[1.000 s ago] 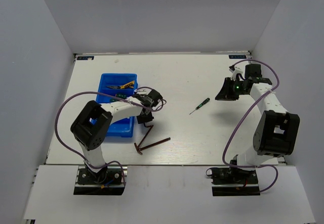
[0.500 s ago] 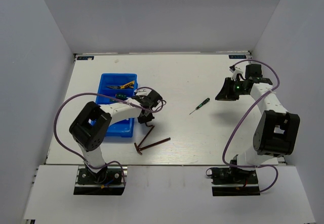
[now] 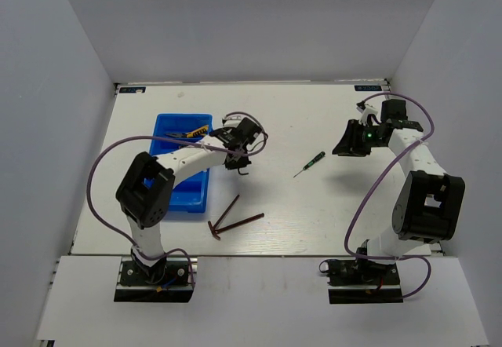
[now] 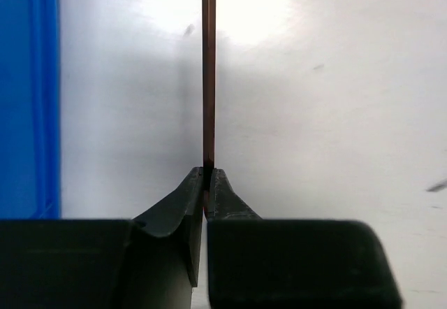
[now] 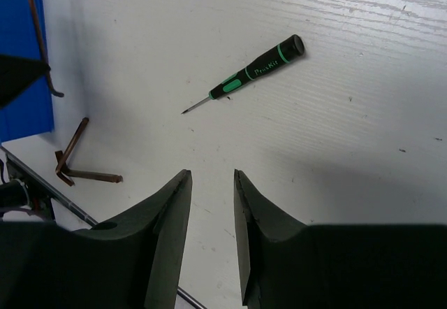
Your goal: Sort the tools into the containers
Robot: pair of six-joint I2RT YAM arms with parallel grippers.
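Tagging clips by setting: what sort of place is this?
Probably a robotics test cell: white table boxed by blank grey walls, two bolted-down robot arms, only a blue bin and hand tools.

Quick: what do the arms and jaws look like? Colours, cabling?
Left arm and right arm: white links, black joint housings, a purple cable looping alongside each. Jaws are matte black, tapering to the tips. A green light glows near the right wrist.

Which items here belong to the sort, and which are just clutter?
Job:
hex key in left gripper
two hex keys on table
green screwdriver
pliers in blue bin

Not job:
blue labels at the far corners
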